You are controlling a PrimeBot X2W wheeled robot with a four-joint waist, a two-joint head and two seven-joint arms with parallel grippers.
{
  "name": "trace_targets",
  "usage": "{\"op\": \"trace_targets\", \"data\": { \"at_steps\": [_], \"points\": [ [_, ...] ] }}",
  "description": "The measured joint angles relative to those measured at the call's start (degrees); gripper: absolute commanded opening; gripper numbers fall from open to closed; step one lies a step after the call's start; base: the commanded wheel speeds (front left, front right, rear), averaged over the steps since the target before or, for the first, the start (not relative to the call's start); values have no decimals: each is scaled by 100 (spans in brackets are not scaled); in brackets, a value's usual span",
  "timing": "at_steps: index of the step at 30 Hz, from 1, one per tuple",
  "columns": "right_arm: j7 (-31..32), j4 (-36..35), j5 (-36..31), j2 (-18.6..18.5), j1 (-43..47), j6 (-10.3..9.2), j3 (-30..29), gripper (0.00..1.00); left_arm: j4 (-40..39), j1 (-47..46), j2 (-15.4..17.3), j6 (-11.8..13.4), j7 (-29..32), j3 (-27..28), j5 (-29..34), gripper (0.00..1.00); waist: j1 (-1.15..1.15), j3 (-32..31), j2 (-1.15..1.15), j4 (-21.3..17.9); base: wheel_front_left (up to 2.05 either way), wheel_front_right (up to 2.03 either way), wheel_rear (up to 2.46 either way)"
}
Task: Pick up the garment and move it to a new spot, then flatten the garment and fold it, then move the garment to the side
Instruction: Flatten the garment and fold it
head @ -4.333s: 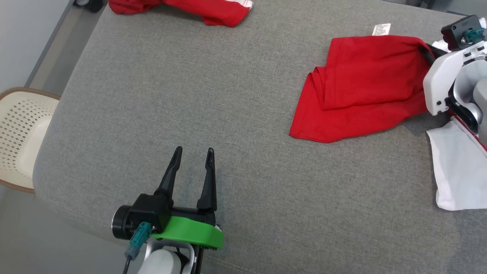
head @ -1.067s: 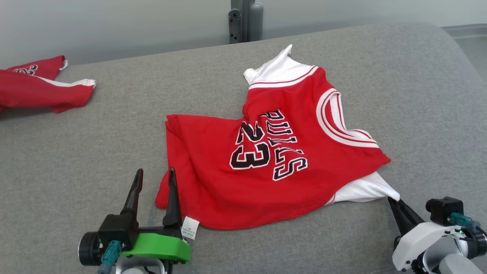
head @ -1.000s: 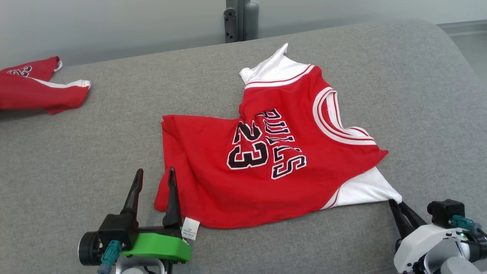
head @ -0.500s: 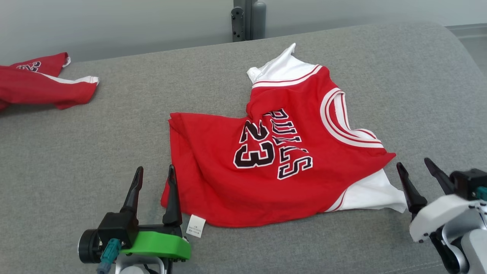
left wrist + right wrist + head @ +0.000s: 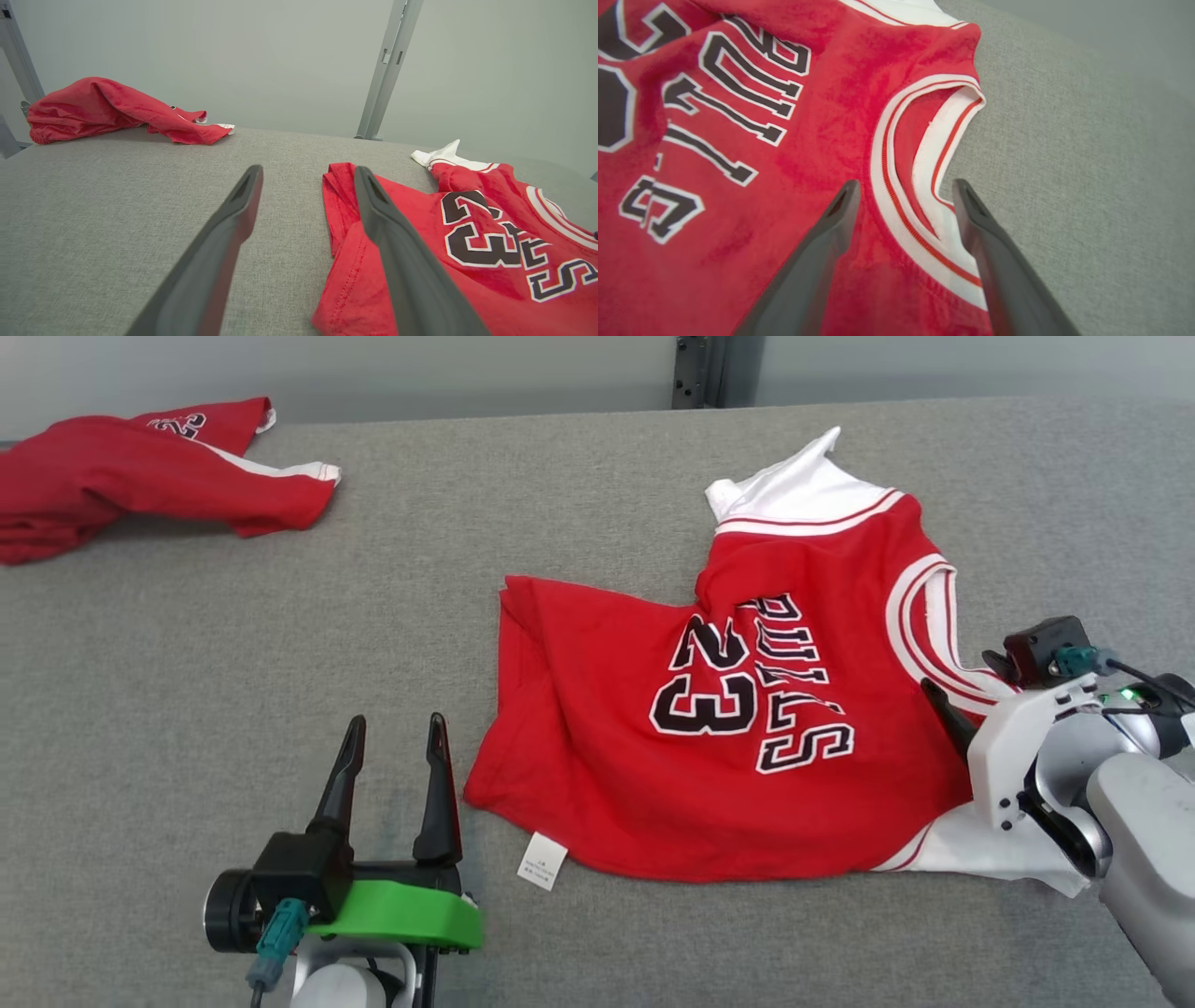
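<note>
A second ago the right gripper [image 5: 906,184] was pinching the jersey's [image 5: 728,709] white corner [image 5: 976,857]. Now it has let go. Its jaws are wide open and hold nothing, and it has moved level over the white trim [image 5: 896,140] at the arm hole. The jersey lies on the grey cushion [image 5: 280,663], number side up, a bit to the right of the middle. I think the carrying part is done and the smoothing part comes next, because the cloth is still bumpy near the number and doubled over along its left edge. The left gripper [image 5: 395,721] has moved a little. Its jaws are open and empty, just beside the bottom corner of the jersey. The right wrist view shows the trim sitting between both fingers, but in the head view the white wrist hides part of that. The head view shows a little tag [image 5: 541,861] at the hem and another red shirt [image 5: 140,467] far off to the left. The left wrist view shows a metal post [image 5: 387,70] behind the cushion.
</note>
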Motion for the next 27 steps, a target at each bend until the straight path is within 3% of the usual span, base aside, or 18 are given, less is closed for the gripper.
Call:
{"op": "trace_targets", "data": {
  "at_steps": [8,9,10,12,19,27],
  "points": [
    [241,1174,543,-85,-869,1,712,100,-32,-126,0,36,0,-88,-60,100,0,272,0,409,0,0,0],
    [242,1261,609,-94,-950,1,791,96,-36,-136,0,44,0,-96,-73,100,0,305,0,456,0,0,0],
    [242,1333,656,-111,-1028,1,881,37,-38,-146,0,47,0,-90,-87,100,0,336,0,500,0,0,0],
    [241,1456,773,-165,-1202,4,1068,0,-48,-173,0,52,0,-91,-99,100,0,404,0,580,0,0,0],
    [-338,1954,745,-325,-1901,5,1276,0,-55,-213,0,67,0,-154,-135,100,0,575,0,794,0,0,0],
    [-767,2874,365,-162,-2716,5,1235,0,-46,-241,0,78,0,-241,-143,100,0,667,0,1059,0,0,0]
  ]
}}
